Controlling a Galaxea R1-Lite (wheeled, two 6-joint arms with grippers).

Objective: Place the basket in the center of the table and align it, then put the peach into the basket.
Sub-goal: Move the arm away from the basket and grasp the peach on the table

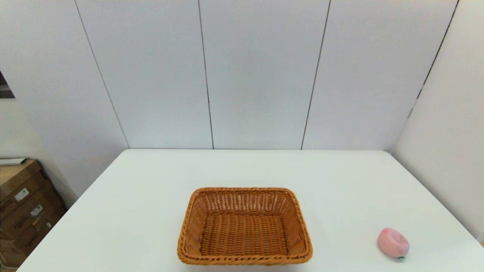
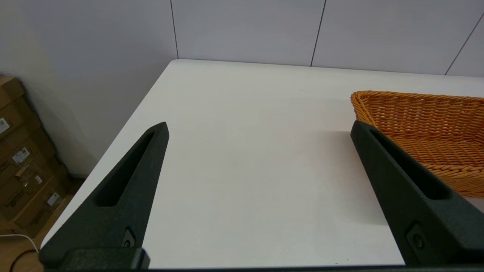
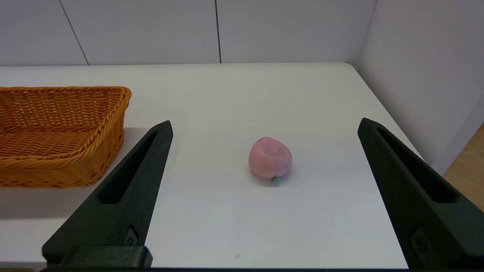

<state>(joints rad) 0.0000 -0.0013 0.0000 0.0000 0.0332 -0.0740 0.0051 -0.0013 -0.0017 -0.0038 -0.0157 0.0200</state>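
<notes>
Here the right gripper (image 3: 264, 124) has its fingers (image 3: 143, 166) spread wide and empty, held low over the bench (image 3: 242, 87) near its front edge, with the peach (image 3: 270, 158) lying on the bench ahead of the gap between them and well short of contact. The left gripper (image 2: 259, 126) is likewise spread wide and grasping nothing; it hangs over bare bench, with the basket (image 2: 427, 128) off to its inner side, and one finger crosses in front of the basket's near corner in the left wrist view (whether it touches the wicker cannot be told). Neither arm shows in the head view.

Outward from there: the basket (image 1: 244, 226) sits at the middle of the bench's width, close to the front edge, its long sides square to that edge, and it holds nothing. The peach (image 1: 393, 242) rests on its side towards the right front corner, well apart from the basket, dimple up and the green leaf against the bench.

By my reading the basket step looks done, or nearly so, and the peach step is in hand. The next move calls for the right arm to reach forward, bracket the peach, then close gently (a rounded thing may roll off).
</notes>
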